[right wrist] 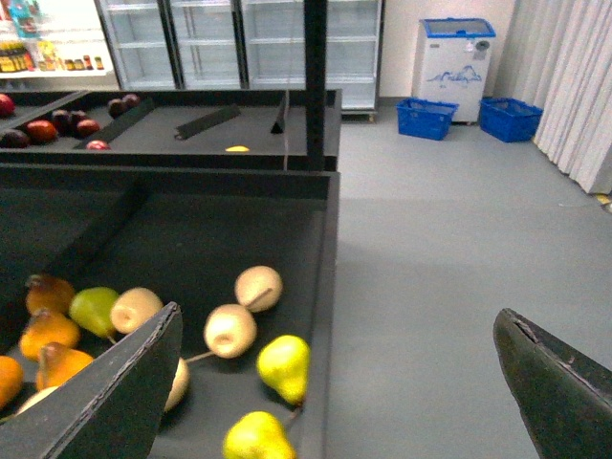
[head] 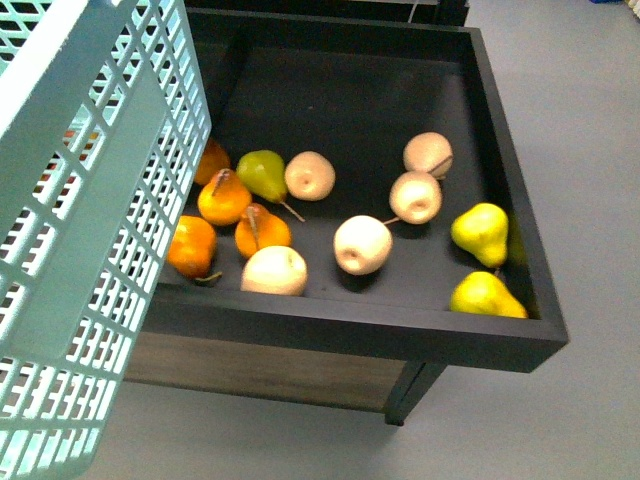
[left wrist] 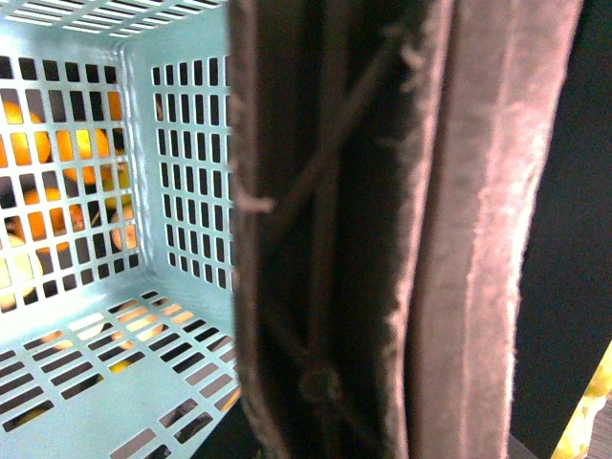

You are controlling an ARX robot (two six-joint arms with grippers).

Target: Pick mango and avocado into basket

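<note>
Finds the basket [head: 90, 200] nearest, tilted, filling the left of the front view and overlapping the left edge of the black bin [head: 400, 335]. Meets its brown handle [left wrist: 459, 229] pressed right up to the left wrist camera; cannot tell how the left gripper stands. Shows the right gripper [right wrist: 337, 316] spread wide, nothing between its fingers [right wrist: 105, 392]. Farther in, finds orange fruits [head: 222, 200], a green pear [head: 262, 172], pale apples [head: 362, 244] and yellow-green pears [head: 480, 232] on the bin floor. Beyond, picks out another bin [right wrist: 115, 161] with dark red fruit [right wrist: 57, 122], then glass-door fridges [right wrist: 206, 38]
</note>
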